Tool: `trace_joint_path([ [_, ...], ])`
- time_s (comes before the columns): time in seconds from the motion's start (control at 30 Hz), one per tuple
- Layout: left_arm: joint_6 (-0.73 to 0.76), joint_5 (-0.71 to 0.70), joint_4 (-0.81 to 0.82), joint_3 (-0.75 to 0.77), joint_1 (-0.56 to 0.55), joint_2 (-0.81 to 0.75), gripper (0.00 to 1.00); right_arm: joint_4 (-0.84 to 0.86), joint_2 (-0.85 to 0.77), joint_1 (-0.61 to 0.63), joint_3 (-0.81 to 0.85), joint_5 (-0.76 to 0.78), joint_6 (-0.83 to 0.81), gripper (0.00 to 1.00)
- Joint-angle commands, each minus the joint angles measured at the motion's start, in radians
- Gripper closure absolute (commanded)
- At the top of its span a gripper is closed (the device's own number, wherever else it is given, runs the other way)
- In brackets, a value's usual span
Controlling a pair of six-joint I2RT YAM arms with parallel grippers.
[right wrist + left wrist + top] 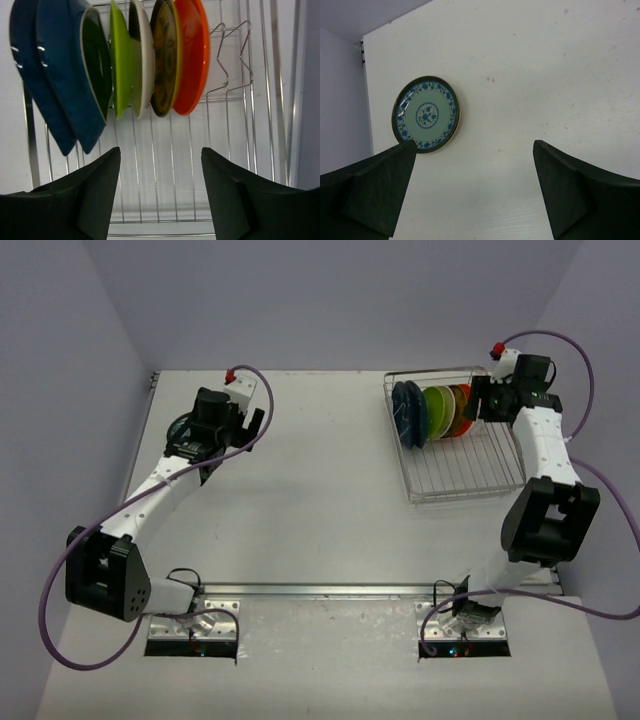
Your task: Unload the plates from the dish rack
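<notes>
The right gripper [160, 155], two dark fingers set wide apart and holding nothing, hangs over the floor of the rectangular silver wire dish rack [150, 195], pointed at the row of plates standing on edge between the upright prongs. In the right wrist view the row reads from left to right: two dark blue pointed plates [55, 85] leaning against each other, a dark green plate with a pale rim [97, 70], a lime green plate [120, 60], a plate with a white back [145, 55], a dark plate with a yellowish face [165, 60] and an orange-red plate [192, 55]. They stand close together, several touching. None is between the fingers.

From the top camera the dish rack [465, 475] sits at the far right of the white table [320, 500], with the plates bunched at its far end.

The left gripper [475, 145] is also spread open and empty, above bare table. A round plate with a blue floral pattern and a dark rim [426, 113] lies flat near the table's far left edge, apart from the fingers.
</notes>
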Motion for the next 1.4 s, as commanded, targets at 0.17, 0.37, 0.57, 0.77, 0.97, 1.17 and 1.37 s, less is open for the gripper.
trace_joint_path([
  [0.17, -0.039, -0.151, 0.088, 0.030, -0.056, 0.065, 0.00, 0.016, 0.168, -0.037, 0.206, 0.028, -0.031, 0.52],
  [0.37, -0.036, -0.144, 0.067, 0.026, -0.059, 0.058, 0.00, 0.014, 0.257, -0.037, 0.291, 0.046, -0.040, 0.56],
  [0.57, -0.032, -0.155, 0.059, 0.019, -0.059, 0.048, 0.00, 0.007, 0.341, -0.036, 0.359, 0.043, -0.040, 0.59],
  [0.77, -0.048, -0.138, 0.053, 0.019, -0.059, 0.034, 0.00, 0.054, 0.392, -0.020, 0.336, 0.058, -0.067, 0.63],
  [0.97, -0.051, -0.130, 0.048, 0.022, -0.059, 0.022, 0.00, 0.064, 0.414, -0.015, 0.348, 0.072, -0.074, 0.69],
  [1.17, -0.071, -0.124, 0.052, 0.021, -0.059, 0.005, 0.00, 0.055, 0.373, 0.007, 0.324, 0.040, -0.090, 0.86],
  [1.37, -0.072, -0.131, 0.069, 0.027, -0.059, -0.026, 0.00, 0.063, 0.301, 0.054, 0.299, 0.114, -0.137, 1.00],
])
